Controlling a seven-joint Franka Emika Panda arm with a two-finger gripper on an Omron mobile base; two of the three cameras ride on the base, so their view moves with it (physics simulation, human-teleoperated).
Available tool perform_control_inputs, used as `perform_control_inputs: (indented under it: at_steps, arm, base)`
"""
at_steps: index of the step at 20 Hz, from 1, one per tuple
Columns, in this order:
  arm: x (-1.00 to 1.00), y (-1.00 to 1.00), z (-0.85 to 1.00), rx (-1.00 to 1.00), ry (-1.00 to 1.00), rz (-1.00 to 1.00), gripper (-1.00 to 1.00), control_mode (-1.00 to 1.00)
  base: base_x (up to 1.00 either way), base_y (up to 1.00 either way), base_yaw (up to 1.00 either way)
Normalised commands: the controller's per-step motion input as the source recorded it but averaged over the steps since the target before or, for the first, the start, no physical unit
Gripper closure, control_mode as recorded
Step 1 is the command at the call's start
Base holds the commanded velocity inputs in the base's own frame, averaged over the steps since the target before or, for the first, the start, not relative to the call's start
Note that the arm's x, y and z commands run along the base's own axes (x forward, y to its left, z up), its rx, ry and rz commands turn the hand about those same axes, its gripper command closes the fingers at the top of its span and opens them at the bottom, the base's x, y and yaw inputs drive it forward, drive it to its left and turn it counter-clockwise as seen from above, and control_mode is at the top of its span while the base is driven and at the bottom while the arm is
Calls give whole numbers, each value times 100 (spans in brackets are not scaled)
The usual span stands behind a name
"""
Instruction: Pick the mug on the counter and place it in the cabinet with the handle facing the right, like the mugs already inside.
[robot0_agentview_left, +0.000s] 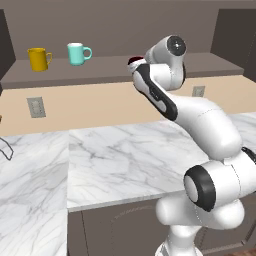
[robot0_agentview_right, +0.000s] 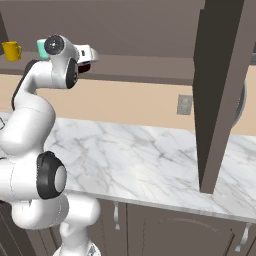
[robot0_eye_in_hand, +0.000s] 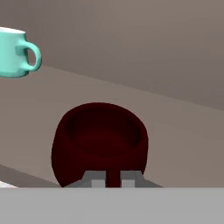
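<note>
- White marble tabletop (robot0_agentview_left: 125, 155) with grey veins runs below the long grey-brown open cabinet (robot0_agentview_left: 100, 67)
- Mustard yellow mug (robot0_agentview_left: 38, 58) and teal white-rimmed mug (robot0_agentview_left: 77, 53) stand on its shelf, handles pointing right
- Squat dark maroon mug (robot0_eye_in_hand: 99, 142) is inside the cabinet, right of the teal one
- End effector (robot0_eye_in_hand: 113, 180) is clamped on the maroon mug's near side; its handle is hidden

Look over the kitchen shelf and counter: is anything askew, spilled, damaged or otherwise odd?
Nothing stands out. The yellow mug and teal mug stand upright in the cabinet, handles right. The maroon mug sits upright at the fingers. The counter shows no spill.
</note>
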Motion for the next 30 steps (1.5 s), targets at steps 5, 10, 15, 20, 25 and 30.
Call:
perform_control_inputs:
  at_steps: [5, 10, 15, 20, 25, 30]
  arm:
    - [48, 0, 0, 0, 0, 3, 100, -100]
    - [50, 0, 0, 0, 0, 4, 100, -100]
    - [45, 0, 0, 0, 1, 9, 100, -100]
    - [33, 0, 0, 0, 0, 15, 100, -100]
    - [27, 0, 0, 0, 0, 15, 100, -100]
    - [14, 0, 0, 0, 0, 12, 100, -100]
  base:
    - [0, 0, 0]
    - [0, 0, 0]
    - [0, 0, 0]
    - [0, 0, 0]
    - [0, 0, 0]
    - [0, 0, 0]
